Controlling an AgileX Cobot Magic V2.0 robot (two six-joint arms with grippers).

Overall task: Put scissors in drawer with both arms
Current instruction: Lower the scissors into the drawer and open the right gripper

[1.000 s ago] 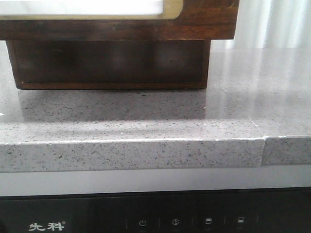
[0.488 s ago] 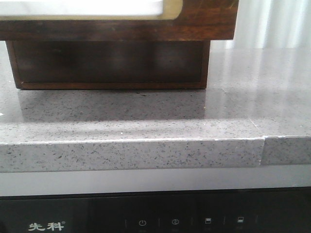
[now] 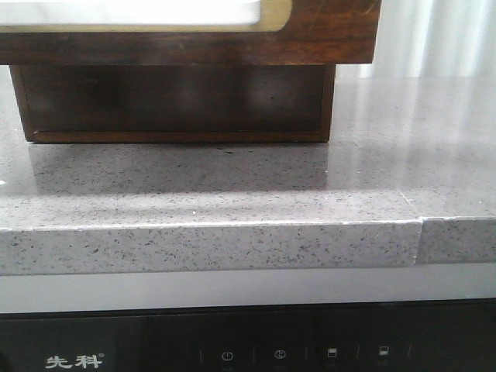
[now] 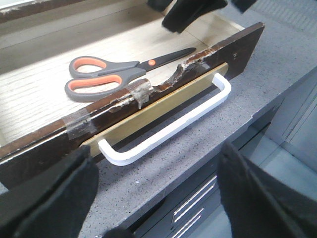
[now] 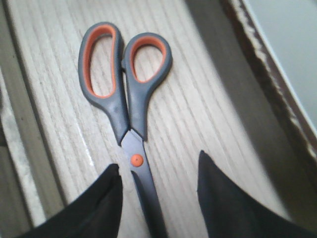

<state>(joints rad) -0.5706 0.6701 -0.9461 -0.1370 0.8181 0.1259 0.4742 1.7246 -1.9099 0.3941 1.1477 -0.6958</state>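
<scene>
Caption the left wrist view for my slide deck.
Scissors lie flat in the open drawer; left gripper open near its white handle.

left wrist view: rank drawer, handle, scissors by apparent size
1. drawer, spans most of the frame.
2. handle, long white bar across the drawer front.
3. scissors, lying flat inside the drawer.
The handle sits nearer the camera than the scissors, so the gap between those two may be exaggerated.

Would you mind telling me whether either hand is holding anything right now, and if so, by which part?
Nothing is held. The scissors lie flat on the drawer floor; the right hand is open astride the blades, and the left hand is open near the white handle.
</scene>
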